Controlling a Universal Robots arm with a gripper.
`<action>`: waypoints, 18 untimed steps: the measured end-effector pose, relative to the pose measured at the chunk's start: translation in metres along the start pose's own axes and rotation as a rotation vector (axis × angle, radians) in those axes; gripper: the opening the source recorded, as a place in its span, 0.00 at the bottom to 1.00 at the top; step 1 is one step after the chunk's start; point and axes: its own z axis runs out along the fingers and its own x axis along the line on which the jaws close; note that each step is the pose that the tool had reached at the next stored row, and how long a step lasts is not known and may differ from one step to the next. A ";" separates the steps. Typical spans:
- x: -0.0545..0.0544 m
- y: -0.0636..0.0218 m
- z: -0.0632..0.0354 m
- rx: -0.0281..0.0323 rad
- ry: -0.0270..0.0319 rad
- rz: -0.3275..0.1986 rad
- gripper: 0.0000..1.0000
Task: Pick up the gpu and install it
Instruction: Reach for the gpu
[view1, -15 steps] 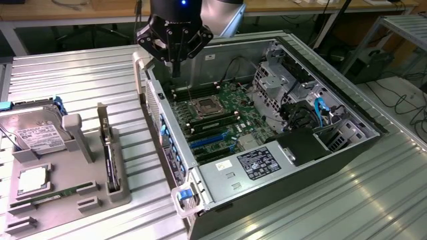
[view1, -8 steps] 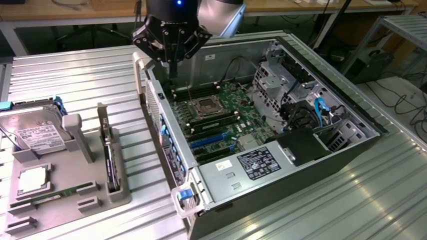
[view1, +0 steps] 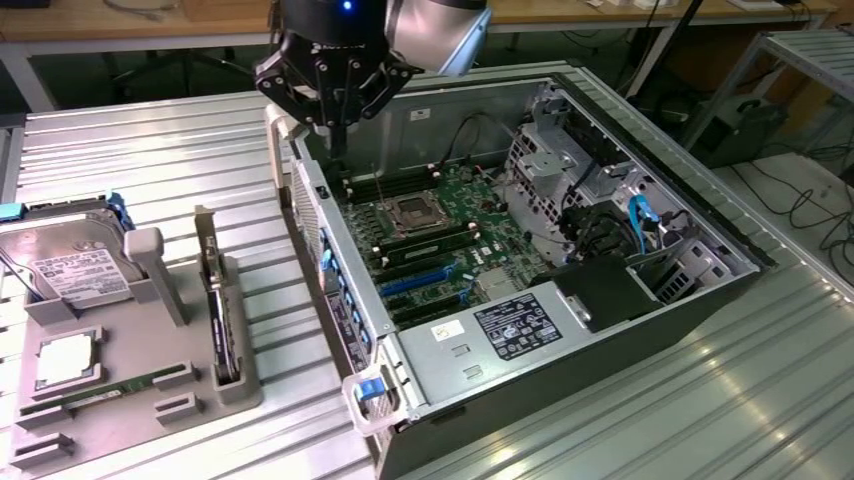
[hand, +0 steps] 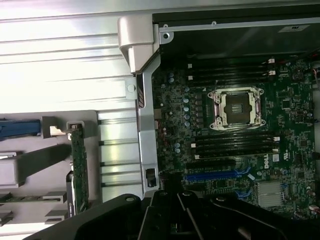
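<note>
Beside the open computer case (view1: 574, 375), the thin green gpu (view1: 220, 320) stands edgewise in a grey holder (view1: 238, 385), seemingly parallel to the case wall; black pincer (view1: 336, 135) pressed together.

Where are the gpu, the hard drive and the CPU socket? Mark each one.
gpu (view1: 223, 330): exterior view, upper edge of the card standing in the grey holder.
hard drive (view1: 78, 272): exterior view, its white label.
CPU socket (hand: 236, 107): wrist view, the socket's dark middle.

Ribbed table (view1: 174, 170): PC case (view1: 441, 350), parts rack (view1: 147, 262) (side by side)
</note>
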 end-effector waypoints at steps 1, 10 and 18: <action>0.001 -0.0001 0.0000 0.0000 0.0000 0.000 0.11; 0.007 -0.0011 -0.0002 0.0000 0.0000 0.000 0.11; 0.012 -0.0017 -0.0003 0.0000 0.0000 0.000 0.11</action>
